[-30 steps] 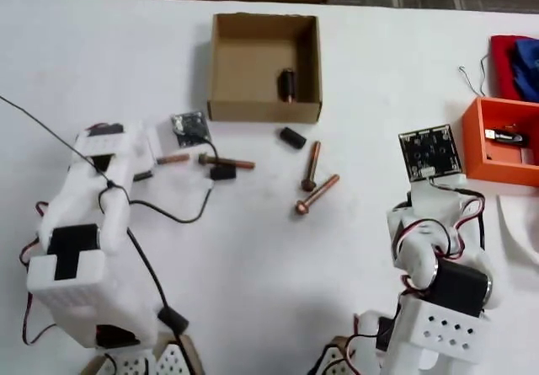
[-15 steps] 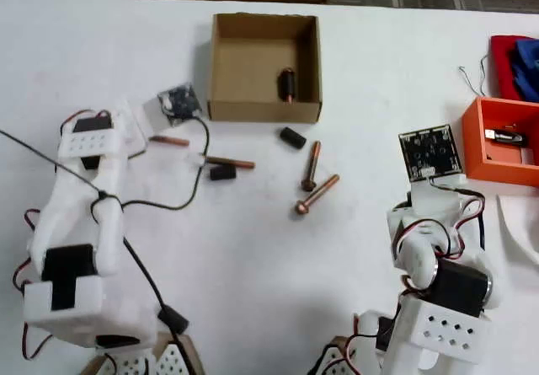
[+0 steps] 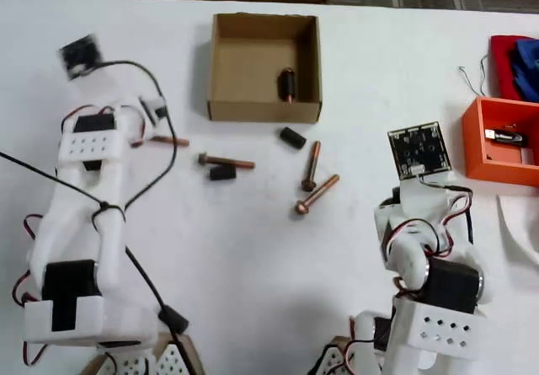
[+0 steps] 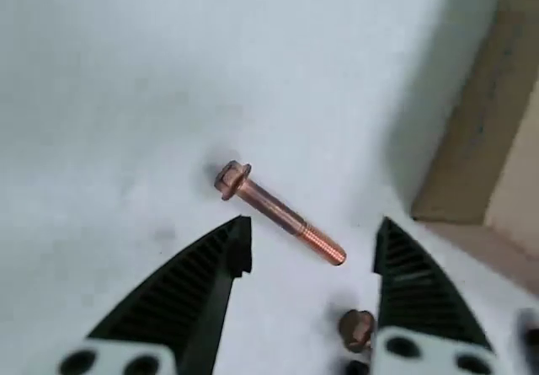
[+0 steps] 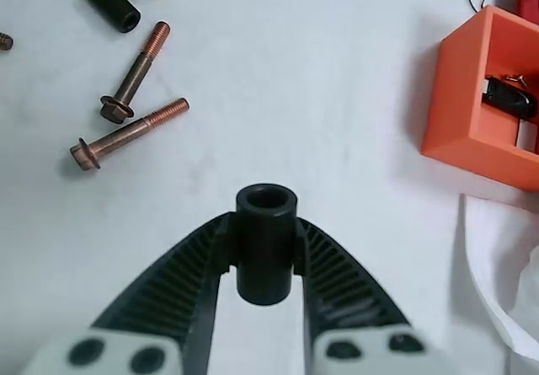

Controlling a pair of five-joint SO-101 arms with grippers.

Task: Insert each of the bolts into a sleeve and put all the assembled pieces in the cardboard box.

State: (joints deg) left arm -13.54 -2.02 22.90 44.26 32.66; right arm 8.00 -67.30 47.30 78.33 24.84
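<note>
Looking down over the white bench [image 3: 253, 299], I see my two arms side by side.

My left tool [image 4: 313, 225] is spread wide and holds nothing. A copper bolt [image 4: 278, 211] lies flat on the bench just past its fingertips, stretched across the gap between them. The head of a second bolt [image 4: 356, 328] sits further back between the jaws. The cardboard box [image 4: 476, 139] stands just beyond this tool, off to one side, near the first bolt's threaded end.

My right tool [image 5: 265, 249] is clamped on a black sleeve [image 5: 266, 219], held upright with its open bore facing the wrist camera. Ahead of this tool, toward the left arm's side, a third bolt [image 5: 135, 70] and a fourth bolt [image 5: 128, 131] lie close together on the bench. A loose sleeve [image 5: 111, 2] lies just beyond them. On the tool's other side stands an orange bin [image 5: 472, 97].

Inside the cardboard box lies one assembled piece [image 3: 287, 84], a dark sleeve with a copper end showing.
</note>
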